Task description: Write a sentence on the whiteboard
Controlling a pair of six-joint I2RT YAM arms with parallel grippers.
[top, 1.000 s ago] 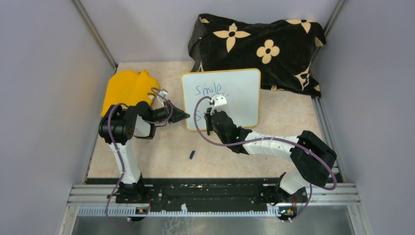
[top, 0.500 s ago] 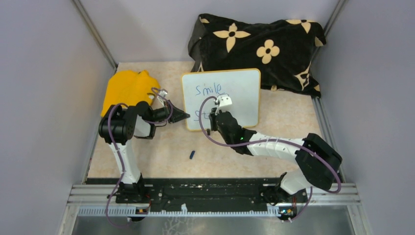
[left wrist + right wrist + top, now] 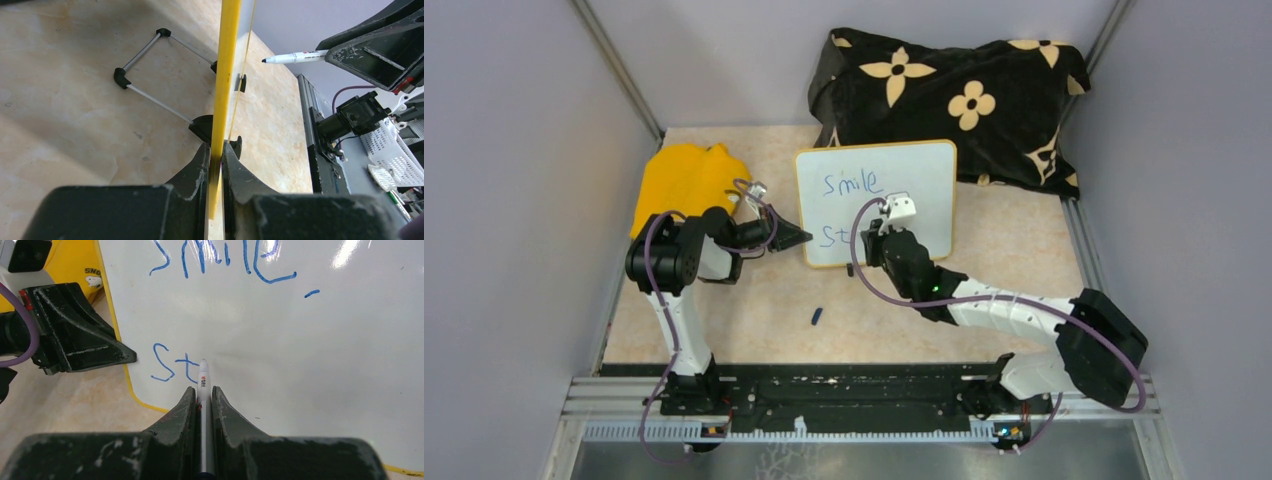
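Blue ink, top view: sentence (image 3: 852,184) part written on the whiteboard (image 3: 924,185); "Smile" on the upper line, "St" below it toward 7 o'clock of the board face.
Board place, top view: mid-table, at 12 o'clock from the arm bases, far edge near the black flowered cloth (image 3: 954,95) at 1 o'clock.
Left side, top view: left gripper (image 3: 802,237) at the board's 8 o'clock edge, touching the rim.
Right side, top view: right gripper (image 3: 869,243) over the board's 6 o'clock part; its load is too small to read here.
Loose bits, top view: small dark-blue piece (image 3: 817,317) on the table (image 3: 754,300) at 7 o'clock of the board and apart from it, likely a cap; yellow bundle (image 3: 686,178) at 9 o'clock.
Left jaws, left wrist view: narrow, pinched on the yellow rim; board seen edge-on, wire stand (image 3: 139,53) behind it.
Pen, left wrist view: marker (image 3: 295,57) aimed at the writing face, tip very near; contact cannot be told.
Right jaws, right wrist view: narrow, clamped round the marker barrel; tip at 12 o'clock of the fingers, just beside the "t".
Extra mark, right wrist view: short blue dash at 4 o'clock of "Smile", likely a comma.
Progress, judged: first line done, second line two letters in; the rest of that line is left to write.
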